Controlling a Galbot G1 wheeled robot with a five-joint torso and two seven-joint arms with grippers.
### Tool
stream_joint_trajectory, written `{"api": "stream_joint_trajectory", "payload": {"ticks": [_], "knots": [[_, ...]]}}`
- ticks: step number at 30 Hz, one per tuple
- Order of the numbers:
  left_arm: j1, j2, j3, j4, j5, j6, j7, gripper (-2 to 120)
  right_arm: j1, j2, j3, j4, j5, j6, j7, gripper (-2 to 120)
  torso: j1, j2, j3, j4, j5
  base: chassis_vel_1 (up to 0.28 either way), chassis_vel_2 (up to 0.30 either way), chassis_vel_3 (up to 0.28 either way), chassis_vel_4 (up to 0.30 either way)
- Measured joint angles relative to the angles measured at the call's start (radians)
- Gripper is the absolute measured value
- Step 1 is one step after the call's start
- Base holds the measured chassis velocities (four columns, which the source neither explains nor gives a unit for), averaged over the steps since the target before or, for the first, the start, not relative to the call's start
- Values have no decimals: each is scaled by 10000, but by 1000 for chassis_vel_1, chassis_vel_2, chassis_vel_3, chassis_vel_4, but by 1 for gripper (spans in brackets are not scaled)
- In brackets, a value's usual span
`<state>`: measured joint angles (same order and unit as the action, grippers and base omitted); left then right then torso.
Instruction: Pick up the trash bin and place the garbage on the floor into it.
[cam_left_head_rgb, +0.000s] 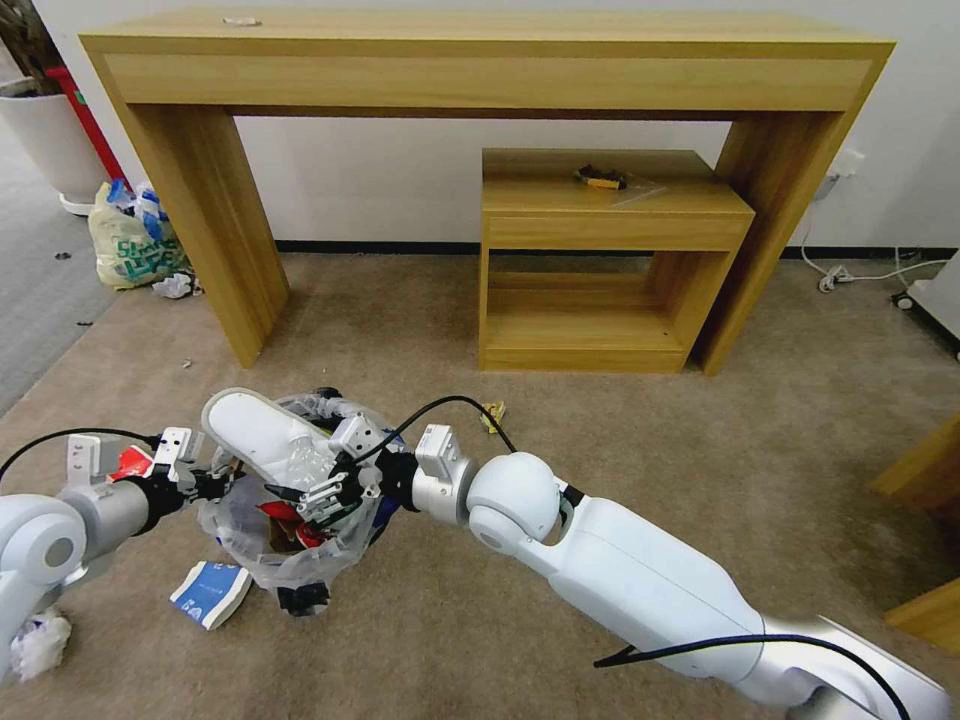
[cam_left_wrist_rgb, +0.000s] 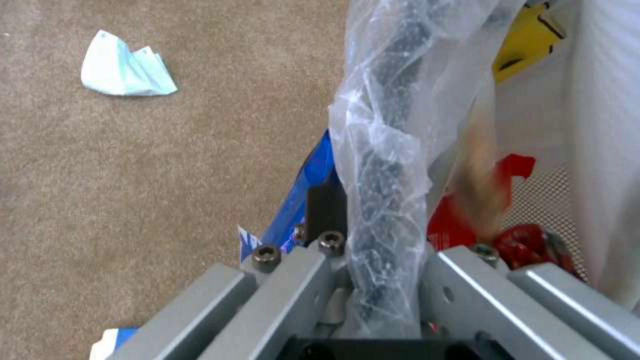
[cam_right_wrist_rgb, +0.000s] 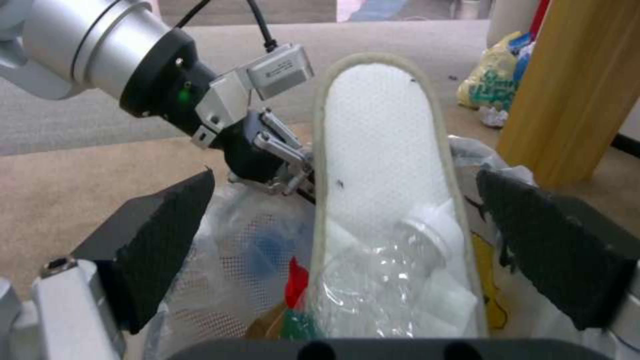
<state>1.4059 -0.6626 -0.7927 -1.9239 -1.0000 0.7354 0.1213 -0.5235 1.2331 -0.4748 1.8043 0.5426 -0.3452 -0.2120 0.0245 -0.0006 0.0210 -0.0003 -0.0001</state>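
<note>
Over the trash bin (cam_left_head_rgb: 290, 560), right hand (cam_right_wrist_rgb: 347, 235) apart, left hand (cam_left_wrist_rgb: 387, 280) clamped on its rim; no legible writing.

Two arms in glossy white shells with rounded ball joints, silver-grey metal cylinders toward the wrists, then black collars. Right arm (cam_left_head_rgb: 640, 570) thick and tapered, a black cable looping over it and another trailing near its base. Left arm (cam_left_head_rgb: 60, 530) with a black cable arching to a small white camera box. Left claw (cam_right_wrist_rgb: 283, 165) black-bodied with silver linkage bars, a green light glowing on the collar and a labelled grey module beside it. Right claw (cam_right_wrist_rgb: 347, 240) with broad black textured pads (cam_right_wrist_rgb: 160, 240) on pale grey brackets. Brushed grey plates with hex socket screws (cam_left_wrist_rgb: 267, 253) close up.
</note>
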Motion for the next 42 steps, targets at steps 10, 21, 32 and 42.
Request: {"api": "stream_joint_trajectory", "payload": {"ticks": [10,21,32,42], "knots": [[98,-151,-161,64,59,0,42,0,-456,63,1200,57,373,-25,1330,100,0,0,0,-1,1,0,0,0,0],[235,-300,-272,99,165,0,126,0,-1199,-287,2401,293,541,-34,2347,100,0,0,0,0,1,0,0,0,0],[452,-533,-545,95,296,1,226,0,-3063,-379,4678,351,99,133,2979,100,0,0,0,1,3,0,0,0,0],[383,-523,-500,17,297,1,163,0,-4262,32,5677,569,-343,518,3209,100,0,-1,0,0,1,23,20,-19,-29]]}}
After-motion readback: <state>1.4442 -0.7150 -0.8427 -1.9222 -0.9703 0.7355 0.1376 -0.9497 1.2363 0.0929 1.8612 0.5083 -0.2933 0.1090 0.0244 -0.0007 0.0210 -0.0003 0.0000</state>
